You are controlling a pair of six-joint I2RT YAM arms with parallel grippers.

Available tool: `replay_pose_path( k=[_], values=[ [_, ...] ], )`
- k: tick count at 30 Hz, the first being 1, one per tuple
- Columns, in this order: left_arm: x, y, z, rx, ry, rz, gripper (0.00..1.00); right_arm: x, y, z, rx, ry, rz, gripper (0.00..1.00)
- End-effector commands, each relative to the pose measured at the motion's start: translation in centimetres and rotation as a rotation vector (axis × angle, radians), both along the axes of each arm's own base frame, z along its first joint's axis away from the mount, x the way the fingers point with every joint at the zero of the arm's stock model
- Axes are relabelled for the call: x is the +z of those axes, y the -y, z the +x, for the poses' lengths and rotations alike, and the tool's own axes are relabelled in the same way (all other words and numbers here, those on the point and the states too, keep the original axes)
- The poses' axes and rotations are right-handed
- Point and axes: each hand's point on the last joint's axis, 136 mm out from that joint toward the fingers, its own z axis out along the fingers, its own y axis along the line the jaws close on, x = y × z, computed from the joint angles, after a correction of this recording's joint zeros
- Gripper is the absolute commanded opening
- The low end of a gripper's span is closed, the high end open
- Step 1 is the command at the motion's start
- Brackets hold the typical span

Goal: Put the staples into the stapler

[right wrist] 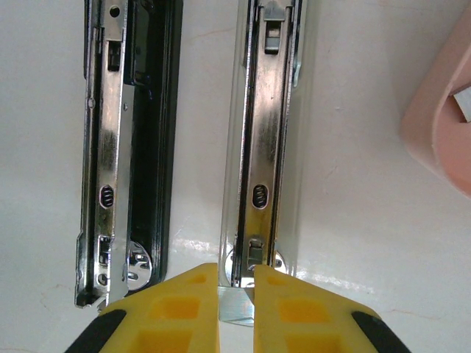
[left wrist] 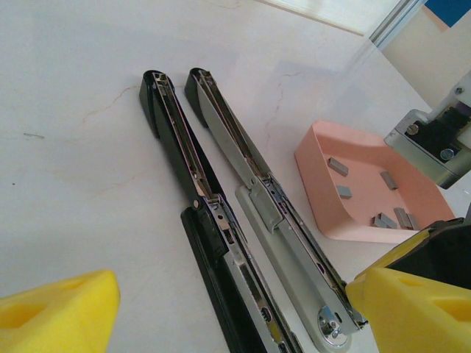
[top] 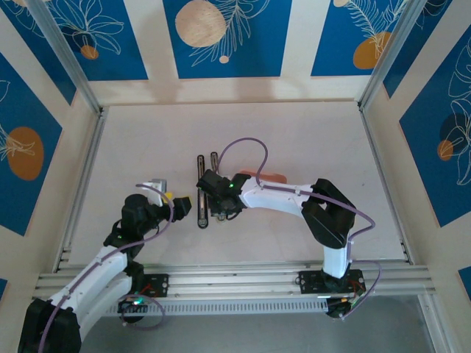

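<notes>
The right gripper (right wrist: pixel 235 279) is pinched narrow on a staple strip (right wrist: pixel 235 309), a small grey piece of metal nipped between its yellow fingers (right wrist: pixel 176 309); the strip sits at the six o'clock end of the white stapler (right wrist: pixel 261 147), right at the mouth of its metal channel, and is not yet slid in as far as the wrist view shows. Two separate staplers, a black one and a white one, lie open on the surface (left wrist: pixel 73 110) side by side; both channels face up and look bare (no staples seen in either). The left gripper (left wrist: pixel 232 294) stands wide, up in the air to the left of the staplers, holding nothing. At three o'clock of the staplers sits the pink tray (left wrist: pixel 316 176), with more staples (left wrist: pixel 338 167) loose in it. By my judgement the task is about midway: the opening and the picking are done; seating the strip in the channel and closing the stapler are left.
</notes>
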Motion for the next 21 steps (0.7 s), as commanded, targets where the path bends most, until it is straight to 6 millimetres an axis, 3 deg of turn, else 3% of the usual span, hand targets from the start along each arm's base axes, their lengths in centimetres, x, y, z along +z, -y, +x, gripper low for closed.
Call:
replay_pose_path(
  k=[1,21],
  values=[
    [0.19,0.26,-0.12,-0.016,0.015,0.01,0.86,-1.16,1.03,-0.2,-0.013,-0.022,-0.047,0.14],
    [0.15,0.21,-0.18,-0.015,0.014,0.012,0.86,-1.96,1.49,-0.48,-0.018,-0.041,-0.075,0.14]
  ],
)
